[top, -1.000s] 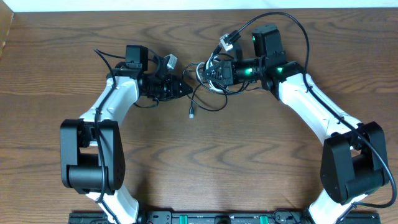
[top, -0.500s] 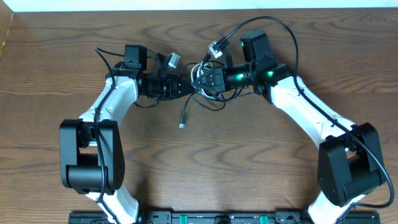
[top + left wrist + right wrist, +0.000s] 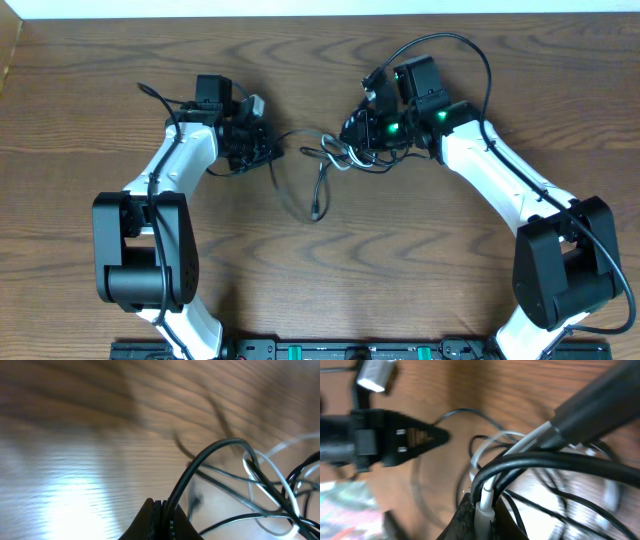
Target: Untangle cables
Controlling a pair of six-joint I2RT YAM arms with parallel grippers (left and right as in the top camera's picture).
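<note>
Left gripper [image 3: 268, 148] is clamped on a black cable [image 3: 210, 455] that runs right across the wooden table [image 3: 330, 270] into the knotted cables [image 3: 335, 152] at centre, where the right gripper [image 3: 362, 133] is clamped on the white cable [image 3: 487, 495] and black strands.

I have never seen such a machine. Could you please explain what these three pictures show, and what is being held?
These are two robot arms at a wooden table. One picture looks down from above; the other two come from a small camera on each wrist, so they look close and blurry. Between the arms lies a tangle of thin cables, black and white. The left gripper is shut on a black cable that runs across to the tangle. The right gripper is shut on a bundle of black and white cords. One loose plug end rests on the table.
</note>
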